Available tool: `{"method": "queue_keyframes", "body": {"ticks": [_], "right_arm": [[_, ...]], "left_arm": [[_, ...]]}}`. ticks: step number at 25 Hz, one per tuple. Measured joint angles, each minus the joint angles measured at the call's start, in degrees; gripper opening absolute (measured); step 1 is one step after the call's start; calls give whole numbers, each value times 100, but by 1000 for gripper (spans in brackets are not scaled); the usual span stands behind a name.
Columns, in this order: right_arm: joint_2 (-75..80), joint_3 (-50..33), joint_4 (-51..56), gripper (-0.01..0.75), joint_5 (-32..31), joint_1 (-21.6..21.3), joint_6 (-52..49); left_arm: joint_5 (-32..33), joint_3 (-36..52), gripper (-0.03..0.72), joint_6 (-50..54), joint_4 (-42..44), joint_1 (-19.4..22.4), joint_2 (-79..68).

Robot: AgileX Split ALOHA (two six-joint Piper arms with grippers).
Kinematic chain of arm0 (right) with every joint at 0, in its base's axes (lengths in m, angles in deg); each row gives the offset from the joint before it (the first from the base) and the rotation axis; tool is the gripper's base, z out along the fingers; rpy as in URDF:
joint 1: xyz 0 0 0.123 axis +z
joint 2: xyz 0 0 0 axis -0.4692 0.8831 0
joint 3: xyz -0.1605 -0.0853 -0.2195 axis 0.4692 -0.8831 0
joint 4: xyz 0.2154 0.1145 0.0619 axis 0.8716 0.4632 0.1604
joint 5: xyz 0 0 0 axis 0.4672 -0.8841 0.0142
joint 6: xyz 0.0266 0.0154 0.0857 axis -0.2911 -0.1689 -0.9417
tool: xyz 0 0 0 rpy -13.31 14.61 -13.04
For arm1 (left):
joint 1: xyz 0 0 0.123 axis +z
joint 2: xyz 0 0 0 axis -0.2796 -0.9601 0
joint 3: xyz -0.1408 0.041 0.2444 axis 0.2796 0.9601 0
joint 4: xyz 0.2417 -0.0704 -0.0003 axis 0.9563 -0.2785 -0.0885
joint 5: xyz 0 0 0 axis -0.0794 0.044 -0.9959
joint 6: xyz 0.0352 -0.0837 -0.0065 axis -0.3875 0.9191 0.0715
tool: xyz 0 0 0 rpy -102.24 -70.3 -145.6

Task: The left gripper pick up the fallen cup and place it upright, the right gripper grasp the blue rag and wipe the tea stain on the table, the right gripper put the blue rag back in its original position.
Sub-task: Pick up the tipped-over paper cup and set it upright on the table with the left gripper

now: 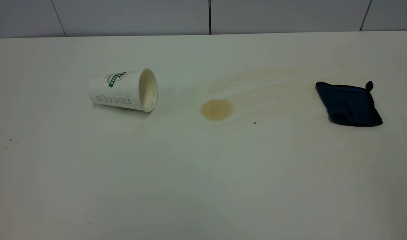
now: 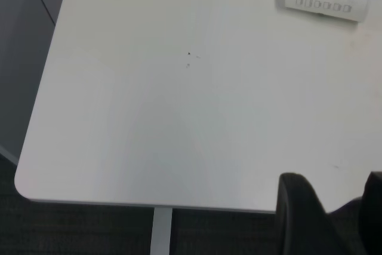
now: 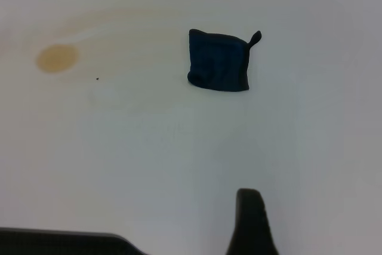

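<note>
Cup (image 1: 123, 90) lies tipped, well ahead of the left gripper (image 2: 334, 207) — jaws spread; approach its ribbed side squarely. Right jaws: open.

The cup (image 1: 123, 90), lying on its side, carries a green banner with white capital letters ending in "STAR"; the first letters cannot be made out. A row of small outlined boxes runs along its side, contents unreadable.
</note>
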Motion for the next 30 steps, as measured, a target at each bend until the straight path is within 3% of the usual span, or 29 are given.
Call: {"method": "queue_keyframes", "body": {"ticks": [21,30], "right_arm": [[0,0,0,584,0,0,0],[0,0,0,584,0,0,0]], "left_arm": [[0,0,278,-6,0,0,0],[2,-292,278,-474,0,0,-510]]}}
